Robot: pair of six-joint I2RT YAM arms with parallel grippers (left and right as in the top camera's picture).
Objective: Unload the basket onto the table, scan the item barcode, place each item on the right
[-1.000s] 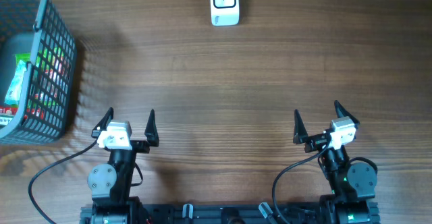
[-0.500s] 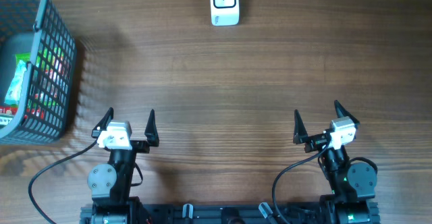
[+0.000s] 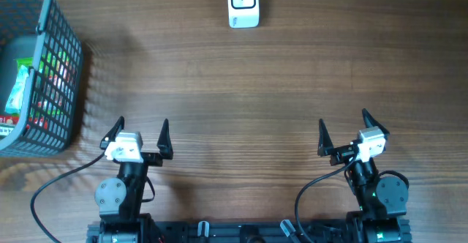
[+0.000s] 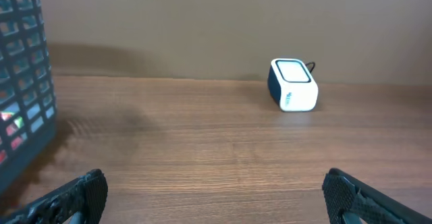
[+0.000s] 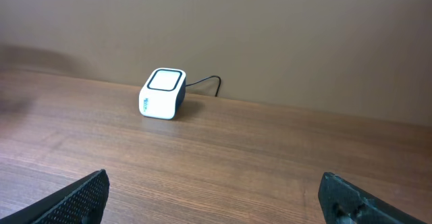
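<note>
Surveying the table point(image 3: 241, 82) from overhead, found the left gripper point(image 3: 141, 124) parked at the near left and the right gripper point(image 3: 342, 120) parked at the near right, well apart from each other. Found both sets of jaws spread fully wide, holding nothing and touching nothing. Confirmed the same in each wrist view: dark fingers point(image 4: 81, 197) at the two lower corners of the frame, bare wood between them.

Located the barcode scanner point(image 3: 243, 3) at about the middle of the table's far edge, standing upright. Identified it as a small white box with a dark-bordered window on its top face. Noted a thin dark cable point(image 5: 206, 82) leaving its far side, close to the wall. Found the scanner well apart from both grippers, far ahead of each.

Located the grey mesh basket point(image 3: 69, 53) at the far left of the table, partly cut off by the frame edge, just beyond and to the left of the left gripper without touching it. Identified the packaged items point(image 3: 18, 89) inside the basket: one green-and-white packet towards its left side, plus red and green wrapping visible through the mesh. Could not make out any barcode on them.
</note>
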